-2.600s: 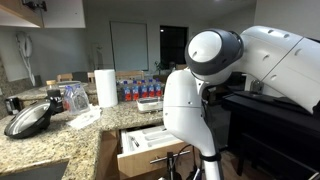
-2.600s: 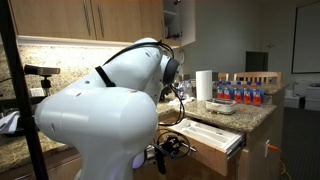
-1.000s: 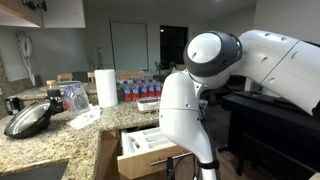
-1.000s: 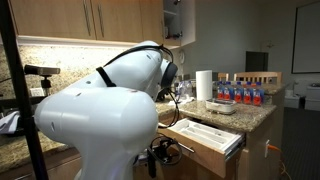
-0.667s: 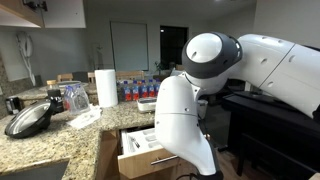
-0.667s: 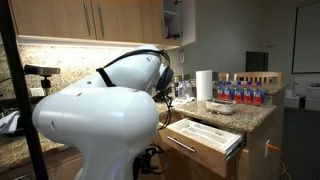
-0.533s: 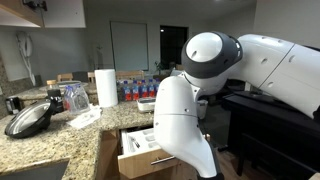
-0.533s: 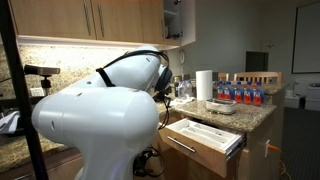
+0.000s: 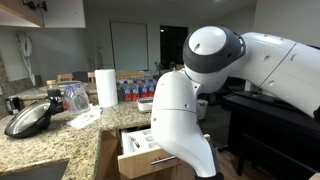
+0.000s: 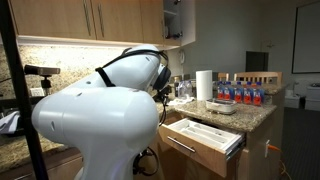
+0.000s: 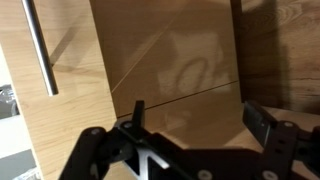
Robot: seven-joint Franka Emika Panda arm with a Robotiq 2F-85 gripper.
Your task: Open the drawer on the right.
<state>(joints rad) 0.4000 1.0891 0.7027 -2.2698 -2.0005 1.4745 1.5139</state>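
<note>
Drawer (image 10: 200,148) stands pulled out low in the frame, white tray showing. Gripper (image 11: 190,150) is spread wide along the wrist view's bottom, holding nothing.

- A tan wood cabinet panel (image 11: 170,50) is seen just beyond the fingers (image 11: 275,135).
- Wooden wall cabinets (image 10: 90,20) are mounted above a granite counter (image 9: 40,145).
- A dark doorway (image 9: 172,45) is set farther off.
</note>
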